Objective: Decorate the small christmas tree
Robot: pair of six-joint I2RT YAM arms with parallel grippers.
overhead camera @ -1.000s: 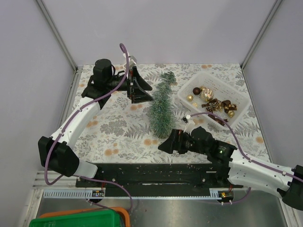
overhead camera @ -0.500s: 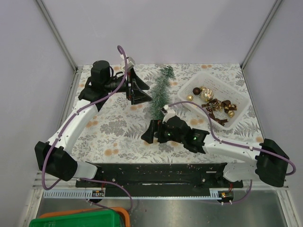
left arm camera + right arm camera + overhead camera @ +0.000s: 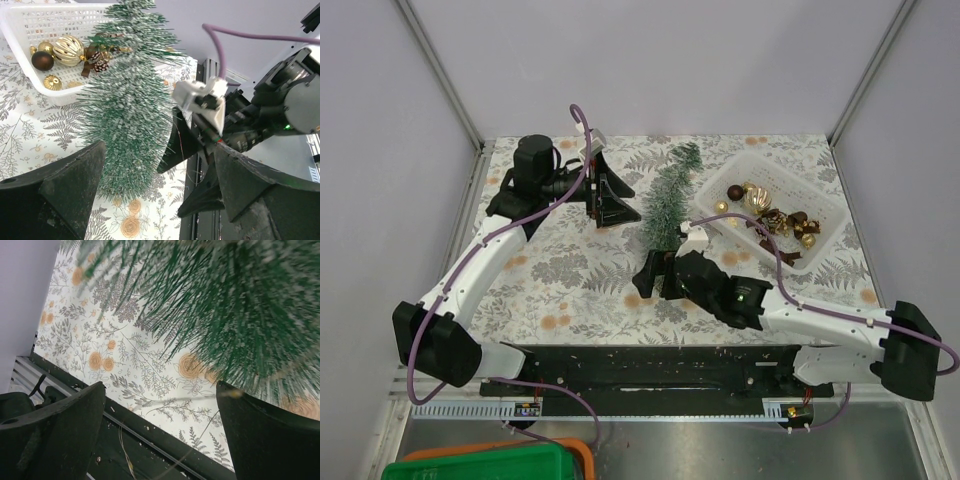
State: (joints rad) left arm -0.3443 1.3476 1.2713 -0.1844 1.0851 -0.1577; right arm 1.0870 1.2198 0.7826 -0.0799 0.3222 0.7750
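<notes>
Right gripper released, at the foot of the small christmas tree.

Right jaws stand fully spread; in the right wrist view the gripper has the tree's lower bristles ahead of its fingers, and contact cannot be determined. One second ago this gripper lay further toward 4 o'clock, clear of the tree; it has since closed in on the trunk end. The tree now leans with its tip toward 1 o'clock, less flat than before, on the patterned cloth. The basket of baubles sits at 3 o'clock of the tree. Left gripper, also released, hovers at 9 o'clock of the tree, unchanged.
</notes>
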